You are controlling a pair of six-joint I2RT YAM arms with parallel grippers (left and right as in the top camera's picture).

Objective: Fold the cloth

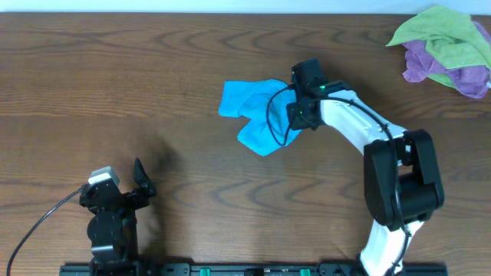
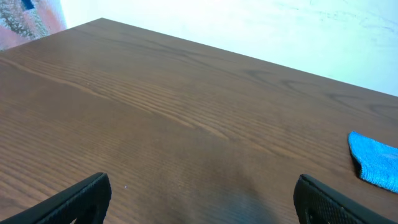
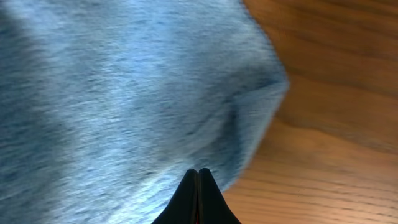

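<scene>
Brown wood-grain table point(image 1: 153, 77), overhead view, read left to right. At eight o'clock the left gripper point(image 1: 121, 184) stands with its jaws wide apart, holding nothing and well apart from the work. Near the centre, slightly toward twelve o'clock, the cloth point(image 1: 253, 115) lies crumpled in a loose, uneven shape, not flat. At its three o'clock edge the right gripper point(image 3: 198, 175) has its jaws closed together; the wrist view shows the tips set into the fabric's border, apparently pinching a thin layer, though the pinched fabric itself is hidden. At the two o'clock corner lie a green cloth point(image 1: 445, 34) and a purple cloth point(image 1: 418, 65), heaped together.

Handling, by judgement: the sky-blue fabric looks soft, light and limp, with a napped surface. It should drape and bunch rather than hold a crease, and may drag on the wood. An edge or corner is the sensible hold.

Count: one blue cloth, one green, one purple, two grippers.
</scene>
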